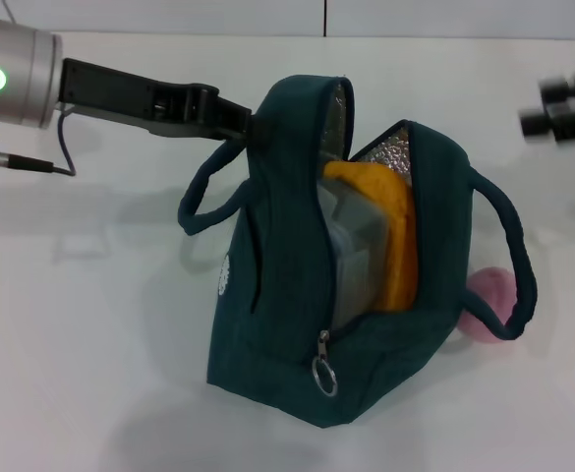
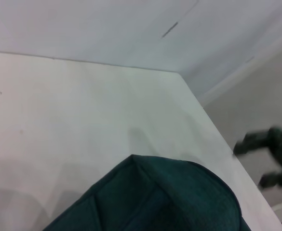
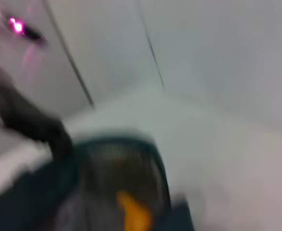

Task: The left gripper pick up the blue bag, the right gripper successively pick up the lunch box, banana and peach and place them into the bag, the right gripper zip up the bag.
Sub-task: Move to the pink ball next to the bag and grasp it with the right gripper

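The blue bag (image 1: 277,295) stands open on the white table, its zipper ring (image 1: 324,375) hanging at the near end. My left gripper (image 1: 251,127) is shut on the bag's far left rim and holds that side up. Inside, the grey-clear lunch box (image 1: 354,251) stands on edge, with the yellow-orange banana (image 1: 390,231) beside it. The pink peach (image 1: 488,305) lies on the table just right of the bag, partly behind a handle. My right gripper (image 1: 560,103) hovers open and empty at the far right, well above the peach. The left wrist view shows bag fabric (image 2: 169,197) and the right gripper (image 2: 271,159) beyond it.
The bag's two rope handles (image 1: 203,202) loop out to either side. The table's far edge (image 1: 267,34) meets a wall behind. White tabletop (image 1: 81,344) lies left of and in front of the bag.
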Tool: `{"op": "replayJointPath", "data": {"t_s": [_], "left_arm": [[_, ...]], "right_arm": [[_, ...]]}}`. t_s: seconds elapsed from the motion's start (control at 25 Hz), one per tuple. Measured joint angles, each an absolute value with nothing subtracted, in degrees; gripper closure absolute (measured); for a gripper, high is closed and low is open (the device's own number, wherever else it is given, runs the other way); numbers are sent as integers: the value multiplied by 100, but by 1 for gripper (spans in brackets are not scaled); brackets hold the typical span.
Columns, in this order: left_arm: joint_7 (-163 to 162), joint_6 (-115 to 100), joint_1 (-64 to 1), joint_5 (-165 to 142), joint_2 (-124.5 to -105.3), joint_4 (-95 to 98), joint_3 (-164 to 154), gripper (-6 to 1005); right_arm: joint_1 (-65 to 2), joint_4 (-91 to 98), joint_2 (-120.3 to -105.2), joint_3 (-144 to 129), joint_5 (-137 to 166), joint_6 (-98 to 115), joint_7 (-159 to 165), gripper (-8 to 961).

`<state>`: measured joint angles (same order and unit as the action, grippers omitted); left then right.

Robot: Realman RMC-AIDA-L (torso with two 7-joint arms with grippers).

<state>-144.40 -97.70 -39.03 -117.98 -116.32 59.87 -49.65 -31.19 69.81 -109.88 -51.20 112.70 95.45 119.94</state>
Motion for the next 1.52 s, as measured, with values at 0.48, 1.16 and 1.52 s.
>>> {"op": "replayJointPath", "data": {"t_s": [0.48, 1.16, 1.52], "left_arm": [[-14457, -9764, -3951, -11830, -11631, 5985, -4894, 802], [-14457, -9765, -3963, -11805, -11643, 5985, -4896, 792], [-14449, -9765, -3951, -11803, -11645, 5985, -4895, 788]], "right_arm": [[-3310, 6856, -11456, -5363, 13708, 10182, 12843, 300], [-3907, 5925, -11572, -6826, 13851, 9036, 12856, 305], [-3939, 5917, -11563, -6853, 13845, 9005, 12851, 501]]}}
